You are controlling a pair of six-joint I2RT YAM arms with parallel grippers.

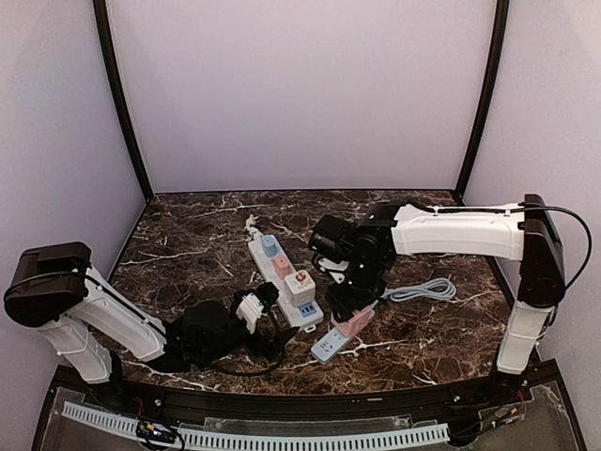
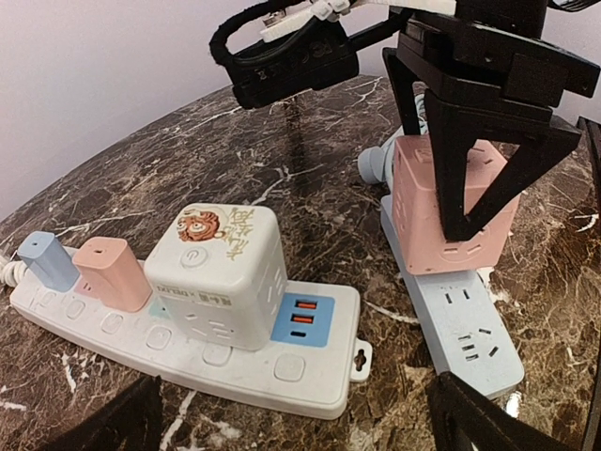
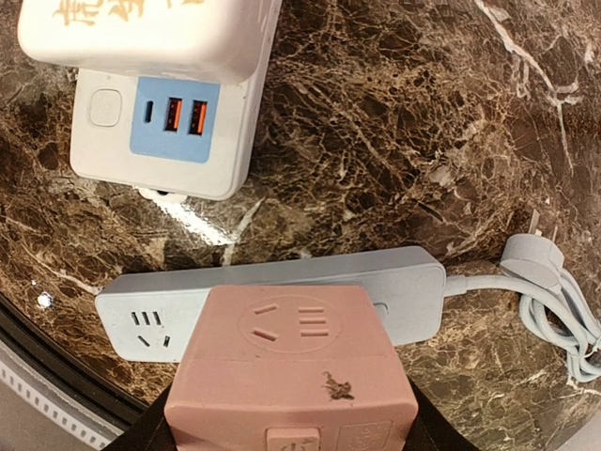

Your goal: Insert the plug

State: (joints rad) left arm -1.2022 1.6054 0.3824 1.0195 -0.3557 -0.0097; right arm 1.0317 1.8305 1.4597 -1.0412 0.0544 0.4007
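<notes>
The plug is a pink cube adapter (image 3: 291, 366), and my right gripper (image 3: 291, 418) is shut on it by its two sides. It stands upright on the light blue power strip (image 3: 394, 282), near the strip's cable end. In the left wrist view the pink cube (image 2: 451, 202) meets the top of the blue strip (image 2: 465, 329); its pins are hidden. My left gripper (image 2: 310, 427) is open and holds nothing. It hovers low in front of the white power strip (image 2: 310, 376), close to the white cube adapter (image 2: 221, 272). From above, the left gripper (image 1: 252, 308) lies left of the right gripper (image 1: 352, 315).
The white strip (image 1: 268, 268) also carries a blue plug (image 2: 47, 258) and a pink plug (image 2: 111, 271). The blue strip's grey cable (image 1: 423, 291) coils to the right, ending in its wall plug (image 3: 535, 258). The table's front edge (image 1: 310, 395) is close in front of the blue strip.
</notes>
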